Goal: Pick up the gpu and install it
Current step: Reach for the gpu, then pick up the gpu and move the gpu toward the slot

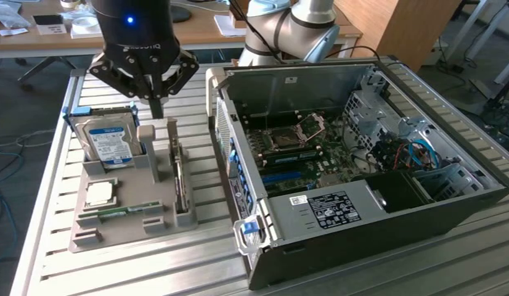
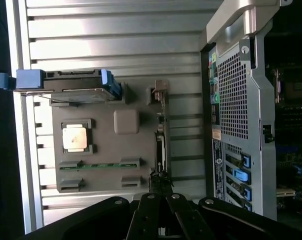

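**Operator:** What lies closest, and where is the room?

**Spotter:** Along the bottom of the exterior view you have the slatted table [image 1: 139, 271]. The grey fixture tray [image 1: 123, 235] sits on it at lower left, and the open computer case [image 1: 362, 246] is on the right. A narrow strip of slats runs between them.

**Operator:** Where's the gpu?

**Spotter:** Your gpu [image 1: 180, 182] [image 2: 160, 142] stands on edge in the tray's slot, on the side nearest the case wall. The RAM stick [image 1: 123, 211] and the CPU [image 1: 100, 192] lie towards the tray's other side. The upright hard drive [image 1: 109, 139] is farther back.

**Operator:** And the gripper?

**Spotter:** Your gripper [image 1: 158, 110] [image 2: 161, 197] hangs at upper left, over the tray. It is high above the card. Its fingers are drawn together and hold nothing. A wooden desk [image 1: 197, 31] stands behind it.
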You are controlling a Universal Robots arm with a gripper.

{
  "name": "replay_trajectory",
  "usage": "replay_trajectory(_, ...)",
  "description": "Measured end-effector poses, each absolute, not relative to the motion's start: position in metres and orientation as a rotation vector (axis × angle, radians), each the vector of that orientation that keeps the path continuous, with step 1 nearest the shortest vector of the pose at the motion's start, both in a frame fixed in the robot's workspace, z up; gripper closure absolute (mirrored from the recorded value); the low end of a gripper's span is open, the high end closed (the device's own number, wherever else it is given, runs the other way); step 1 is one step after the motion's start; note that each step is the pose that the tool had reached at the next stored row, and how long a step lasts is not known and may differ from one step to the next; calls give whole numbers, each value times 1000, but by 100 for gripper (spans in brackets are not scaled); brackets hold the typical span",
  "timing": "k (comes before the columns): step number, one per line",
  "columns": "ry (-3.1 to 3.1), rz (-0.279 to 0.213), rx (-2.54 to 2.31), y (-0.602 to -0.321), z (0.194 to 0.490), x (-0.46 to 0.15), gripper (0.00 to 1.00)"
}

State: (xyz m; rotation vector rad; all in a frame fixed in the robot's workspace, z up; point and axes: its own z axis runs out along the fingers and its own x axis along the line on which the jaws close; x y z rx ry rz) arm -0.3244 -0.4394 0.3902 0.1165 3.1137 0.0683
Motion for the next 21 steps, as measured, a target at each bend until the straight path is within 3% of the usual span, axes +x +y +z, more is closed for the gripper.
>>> replay_trajectory(16, 3114, 68, 117, -440, 390, -325, 89)
replay_trajectory(18, 3114, 68, 117, -440, 390, -325, 83)
replay_trajectory(21, 3114, 68, 117, -440, 390, -325, 65)
